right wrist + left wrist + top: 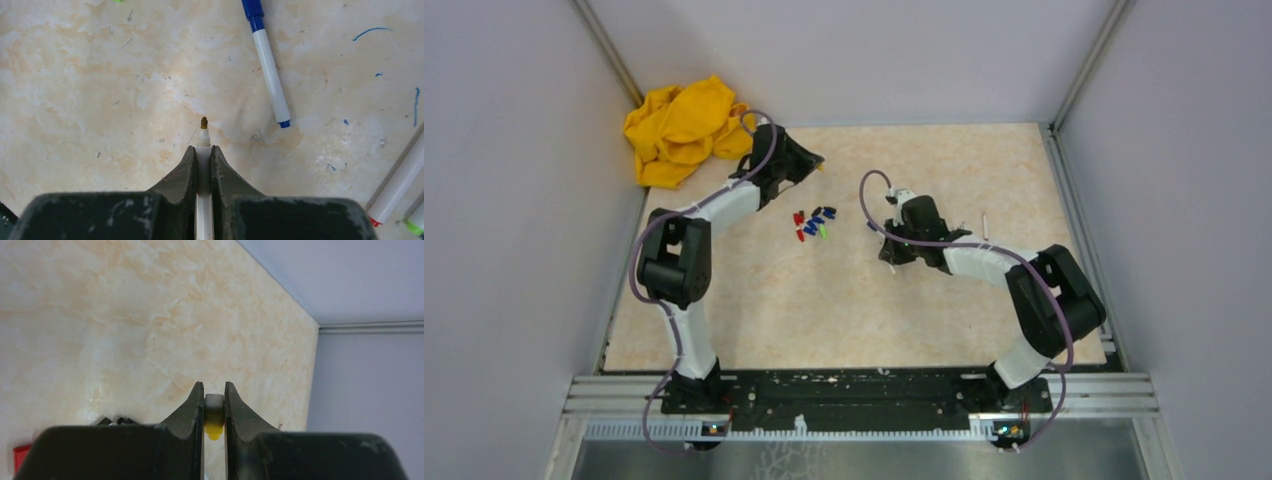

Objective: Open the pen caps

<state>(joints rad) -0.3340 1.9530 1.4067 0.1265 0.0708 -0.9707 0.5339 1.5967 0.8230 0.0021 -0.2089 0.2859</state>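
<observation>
Pen caps (pixel 812 227) (red, blue, green) lie clustered together.

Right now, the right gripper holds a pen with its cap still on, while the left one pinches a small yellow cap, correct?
Not quite: the pen in the right gripper is uncapped, its bare tip showing in the right wrist view. The left gripper does pinch a small yellow cap.
</observation>
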